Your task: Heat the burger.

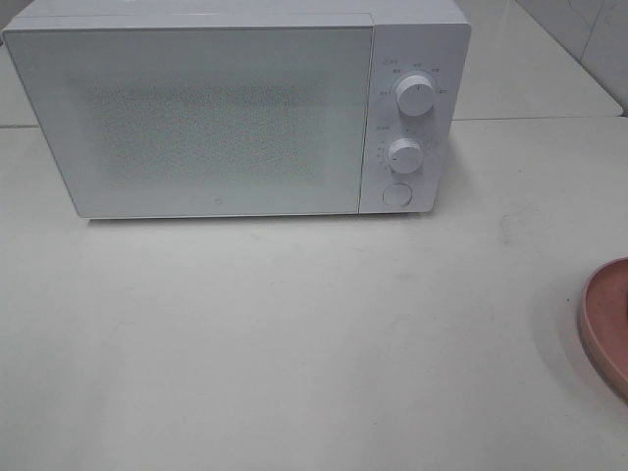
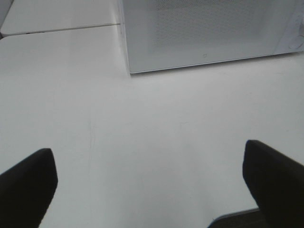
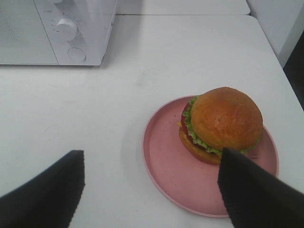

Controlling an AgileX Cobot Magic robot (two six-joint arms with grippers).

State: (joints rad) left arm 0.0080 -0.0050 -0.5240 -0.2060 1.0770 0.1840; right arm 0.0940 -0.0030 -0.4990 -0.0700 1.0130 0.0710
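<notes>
Hovering with its jaws spread and empty, the right gripper (image 3: 149,190) has the burger (image 3: 222,124) just ahead of it, toward one o'clock, sitting off-centre on the pink plate (image 3: 166,166) at the table's (image 1: 294,334) right edge. That arm is clearly the nearer one. The left gripper (image 2: 149,183), also spread wide over bare tabletop, faces the closed microwave (image 1: 196,118) at twelve o'clock, well apart from the burger.
</notes>
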